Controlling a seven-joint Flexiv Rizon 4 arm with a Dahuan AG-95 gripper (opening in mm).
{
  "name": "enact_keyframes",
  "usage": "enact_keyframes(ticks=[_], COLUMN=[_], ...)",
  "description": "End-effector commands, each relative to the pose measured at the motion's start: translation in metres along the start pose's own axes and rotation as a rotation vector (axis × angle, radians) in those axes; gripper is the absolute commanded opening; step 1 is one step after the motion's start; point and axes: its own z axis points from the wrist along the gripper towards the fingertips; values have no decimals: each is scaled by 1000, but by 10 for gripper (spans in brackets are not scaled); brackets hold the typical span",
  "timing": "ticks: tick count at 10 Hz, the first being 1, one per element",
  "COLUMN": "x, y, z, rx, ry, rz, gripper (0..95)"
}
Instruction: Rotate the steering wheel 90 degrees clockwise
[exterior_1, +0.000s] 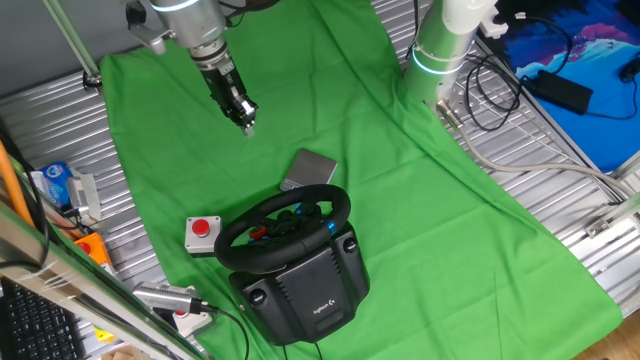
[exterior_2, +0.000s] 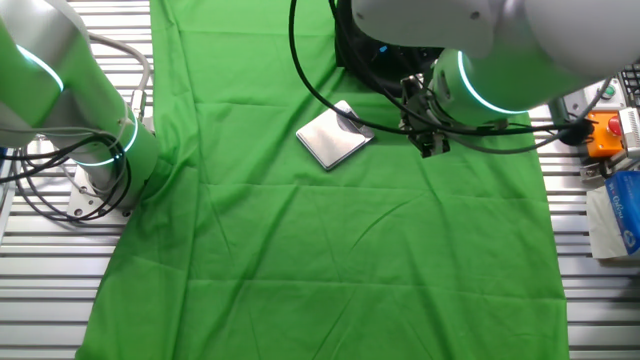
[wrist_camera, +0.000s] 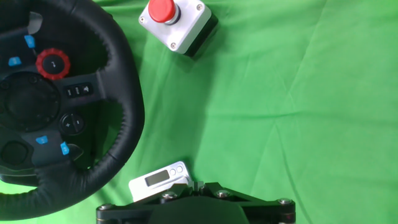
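The black steering wheel (exterior_1: 340, 207) sits on its bulky black base at the front of the green cloth. Its hub carries small red and blue buttons. In the hand view its thick rim (wrist_camera: 127, 106) fills the left side. My gripper (exterior_1: 247, 122) hangs in the air above the cloth, behind the wheel and apart from it. Its jaws are shut with nothing between them, and they show at the bottom edge of the hand view (wrist_camera: 198, 185). In the other fixed view the gripper (exterior_2: 430, 145) shows under the arm, and the wheel is mostly hidden behind the arm.
A small grey box with a red round button (exterior_1: 203, 232) stands left of the wheel, but right of it in the hand view (wrist_camera: 177, 22). A flat grey device with a display (exterior_1: 310, 170) lies just behind the wheel. A second arm's base (exterior_1: 440, 50) stands at the back right. Clutter lines the left edge.
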Motion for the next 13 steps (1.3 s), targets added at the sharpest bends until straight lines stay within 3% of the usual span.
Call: enact_keyframes(ticks=[1, 13], x=[1, 1], y=[0, 0], z=[0, 0], rx=[0, -8], ry=[-1, 3], rz=[-1, -17], gripper=[0, 0])
